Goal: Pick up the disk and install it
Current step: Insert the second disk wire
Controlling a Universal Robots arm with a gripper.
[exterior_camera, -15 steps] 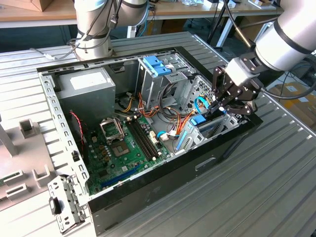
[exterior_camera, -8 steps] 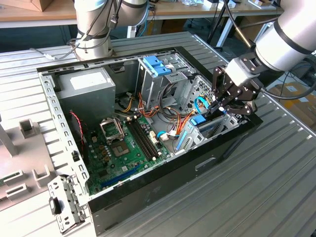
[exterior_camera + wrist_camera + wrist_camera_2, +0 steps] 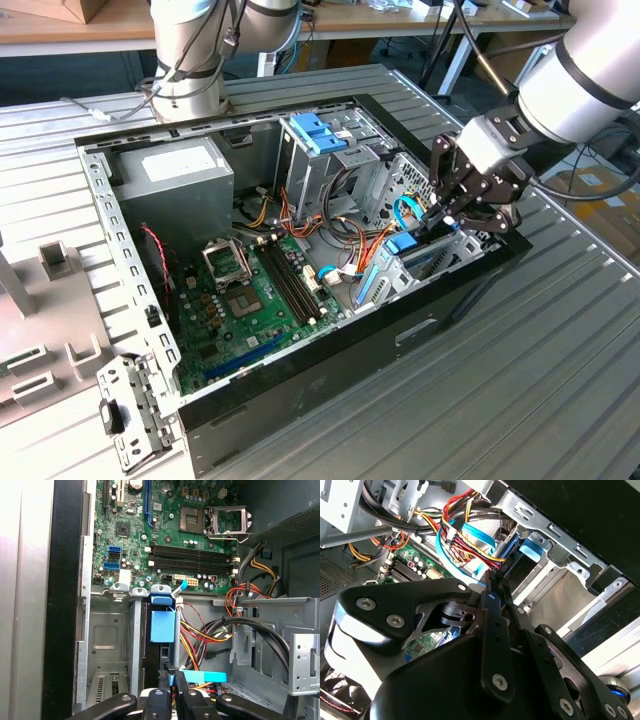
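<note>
Dark metal on edge in the drive cage at the front corner of the open computer case: this I take to be the disk, standing upright in its slot beneath a blue latch. Little of it shows, so the identification is a judgement.

Hand: directly above that slot, fingers pressed together, pinching nothing I can make out. The tips sit at or just beside the top edge of the disk; whether they touch it cannot be told.

Handling, as judged: a rigid, fairly heavy block for its size, with smooth metal flanks that could slip under a light pinch. It is sensitive to knocks and should not be dropped or forced. The long side edges are the proper hold; the label face and circuit side are best left alone.

Edges and room: the slot is narrow, with sheet-metal cage walls close on both sides and sharp folded rims. A bundle of coloured cables crowds just beside the cage, near enough to snag. The motherboard lies beyond the cage and the grey power supply is well apart. Open room exists only straight above the slot. The case rests on a ribbed metal table.
</note>
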